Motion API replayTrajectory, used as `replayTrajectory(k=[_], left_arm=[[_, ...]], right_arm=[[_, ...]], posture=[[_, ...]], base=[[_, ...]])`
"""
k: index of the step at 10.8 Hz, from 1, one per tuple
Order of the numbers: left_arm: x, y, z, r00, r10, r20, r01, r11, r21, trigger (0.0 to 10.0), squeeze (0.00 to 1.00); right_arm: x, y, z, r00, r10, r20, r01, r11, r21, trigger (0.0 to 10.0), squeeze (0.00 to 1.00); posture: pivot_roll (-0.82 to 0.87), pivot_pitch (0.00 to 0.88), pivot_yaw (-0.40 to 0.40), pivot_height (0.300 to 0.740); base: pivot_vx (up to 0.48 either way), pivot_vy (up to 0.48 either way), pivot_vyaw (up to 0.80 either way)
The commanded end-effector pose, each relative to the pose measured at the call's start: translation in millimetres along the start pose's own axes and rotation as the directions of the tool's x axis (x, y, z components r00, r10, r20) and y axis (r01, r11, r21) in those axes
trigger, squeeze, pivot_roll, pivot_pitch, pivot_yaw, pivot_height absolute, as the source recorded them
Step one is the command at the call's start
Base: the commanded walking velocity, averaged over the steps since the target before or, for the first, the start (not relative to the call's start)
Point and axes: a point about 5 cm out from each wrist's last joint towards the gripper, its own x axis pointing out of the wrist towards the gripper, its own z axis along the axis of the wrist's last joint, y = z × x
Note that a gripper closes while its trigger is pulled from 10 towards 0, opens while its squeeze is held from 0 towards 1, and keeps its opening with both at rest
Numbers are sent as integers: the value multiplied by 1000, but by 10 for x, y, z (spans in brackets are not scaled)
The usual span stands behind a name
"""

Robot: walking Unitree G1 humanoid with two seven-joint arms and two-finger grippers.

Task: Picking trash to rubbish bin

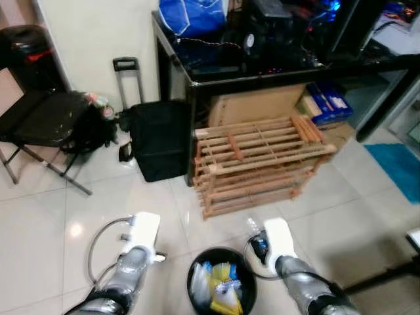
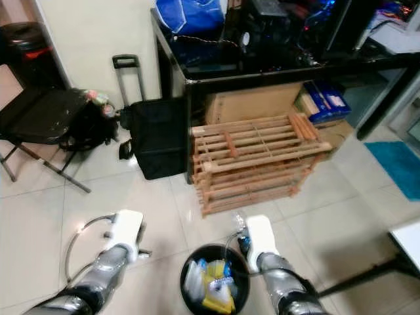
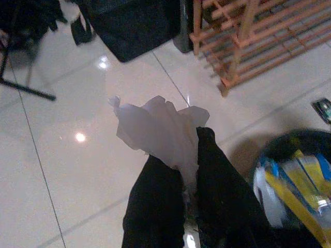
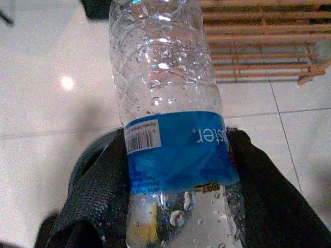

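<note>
I have the left gripper (image 3: 189,170) clamped on a crumpled white tissue (image 3: 158,129), soft and creased, held over glossy tile at 9 o'clock of the round black bin (image 1: 197,266). The right gripper (image 4: 176,170) grips a clear ribbed plastic bottle (image 4: 165,88) with a blue label, wet with droplets, at the bin's 3 o'clock rim. A slatted wooden rack (image 1: 259,161) lies at 12 o'clock.

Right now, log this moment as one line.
left gripper: shut on crumpled tissue | right gripper: shut on plastic bottle | rubbish bin: on floor between arms, holds trash | stage: both loads not yet dropped
</note>
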Motion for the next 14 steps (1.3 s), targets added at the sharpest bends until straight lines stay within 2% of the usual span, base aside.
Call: replayTrajectory(k=[1, 6, 12, 13, 14], left_arm=[[20, -110, 73, 1000, -23, 17, 23, 1000, 2, 10000, 0], [-1, -158, 8, 999, -45, 1, 45, 999, 24, 10000, 0], [-23, -166, -61, 999, -47, -15, 47, 999, 23, 10000, 0], [-23, -165, -60, 999, -47, -15, 47, 999, 23, 10000, 0], [-21, -163, -54, 999, -46, -13, 47, 999, 23, 10000, 0]], right_arm=[[-44, -124, -75, 999, -37, -25, 37, 999, 7, 10000, 0], [-55, -89, -134, 999, -22, -45, 21, 1000, -6, 10000, 0], [-94, -71, -290, 993, -23, -117, 24, 1000, 4, 10000, 0], [-94, -68, -291, 993, -21, -117, 22, 1000, 6, 10000, 851], [-91, -67, -282, 993, -19, -113, 21, 1000, 17, 10000, 1000]], posture=[[13, 46, -74, 740], [24, 0, -69, 740], [36, 23, -77, 740], [35, 28, -77, 740], [32, 28, -77, 740]], base=[[0, 0, 0], [0, 0, 0], [0, 0, 0], [0, 0, 0], [0, 0, 0]])
